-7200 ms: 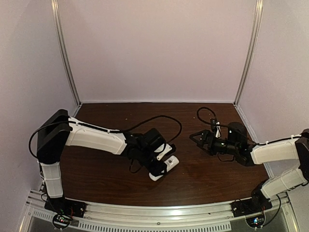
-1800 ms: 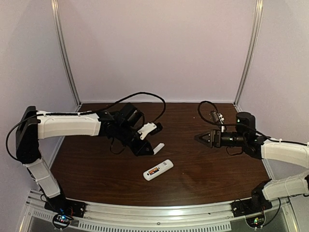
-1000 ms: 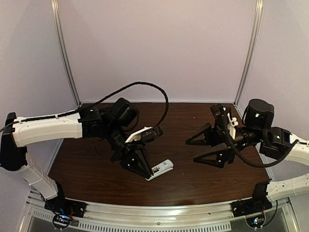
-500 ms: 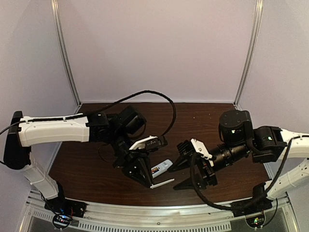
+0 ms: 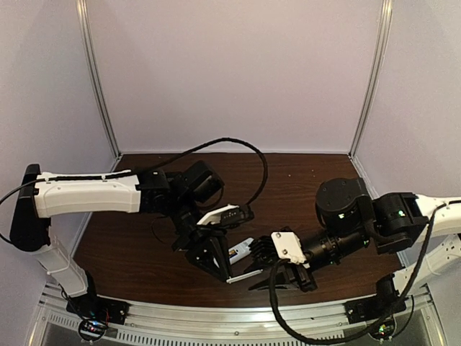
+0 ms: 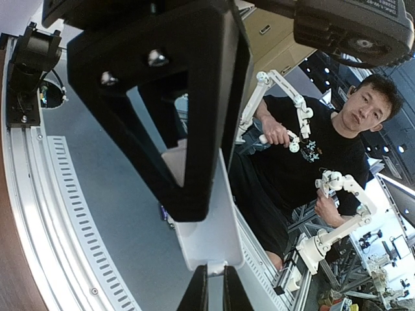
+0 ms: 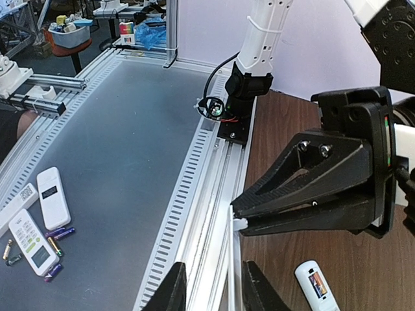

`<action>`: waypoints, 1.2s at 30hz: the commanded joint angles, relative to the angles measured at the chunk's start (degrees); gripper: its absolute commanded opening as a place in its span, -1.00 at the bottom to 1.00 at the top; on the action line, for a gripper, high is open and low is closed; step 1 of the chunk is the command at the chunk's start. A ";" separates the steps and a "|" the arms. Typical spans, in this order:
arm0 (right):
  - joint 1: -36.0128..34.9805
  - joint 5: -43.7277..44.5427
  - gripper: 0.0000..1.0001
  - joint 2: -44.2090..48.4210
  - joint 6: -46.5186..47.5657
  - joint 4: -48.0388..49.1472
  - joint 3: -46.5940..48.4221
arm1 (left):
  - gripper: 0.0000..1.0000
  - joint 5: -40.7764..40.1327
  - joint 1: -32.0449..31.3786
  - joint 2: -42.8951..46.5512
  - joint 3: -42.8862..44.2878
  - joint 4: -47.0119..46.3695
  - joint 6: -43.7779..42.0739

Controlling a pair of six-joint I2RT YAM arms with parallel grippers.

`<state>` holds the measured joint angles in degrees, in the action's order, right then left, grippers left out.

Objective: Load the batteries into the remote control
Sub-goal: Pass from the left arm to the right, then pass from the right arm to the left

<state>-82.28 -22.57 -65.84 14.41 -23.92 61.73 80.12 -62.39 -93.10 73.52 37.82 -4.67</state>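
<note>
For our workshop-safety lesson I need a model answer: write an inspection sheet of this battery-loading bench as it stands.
surface: dark wooden table, no spills seen.
job's things: remote control lies back-up on the table; orange and dark shapes in its recess, probably the batteries; white cover is off and held nearby.
clutter: spare remotes and loose batteries on the grey deck beyond the rail.
pincers: left pincer shut on the white cover; right pincer open, facing the cover's free end.
cables: black cable arches over the table; second cable loops near the rail.
surroundings: pale walls; a person outside.
</note>
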 commanded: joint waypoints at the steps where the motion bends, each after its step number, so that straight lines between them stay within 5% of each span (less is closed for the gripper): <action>1: -1.03 2.53 -0.48 -1.30 1.14 -1.77 1.88 | -1.00 2.15 -0.58 -0.75 1.45 -0.02 -1.40; 9: -1.50 4.04 -0.92 -1.68 1.35 -2.29 2.12 | -0.93 2.40 -0.96 -1.12 2.19 0.22 -1.67; 13: -1.57 4.30 -1.00 -1.10 1.15 -2.15 2.00 | -0.10 2.06 -0.92 -0.84 3.01 1.39 -2.79; 19: -1.47 4.47 -1.00 -0.24 -0.76 -1.35 1.02 | 0.27 -7.95 0.58 3.70 3.62 -2.00 -0.27; 26: 5.81 0.34 -1.00 2.97 -13.28 7.47 -4.80 | 0.94 -37.72 7.46 21.97 -11.17 -28.56 14.63; 32: 21.04 -15.58 -1.00 1.70 -31.16 19.38 -10.73 | 0.95 -65.03 6.27 34.85 -20.82 -32.08 8.17; 36: 27.05 -24.54 -1.00 -2.06 -41.88 28.23 -13.89 | 0.95 -80.27 -1.85 36.98 -23.65 -31.09 -0.50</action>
<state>-58.92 -35.14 -64.90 -13.21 -6.83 50.65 21.15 -58.11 -56.53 52.69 9.54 2.98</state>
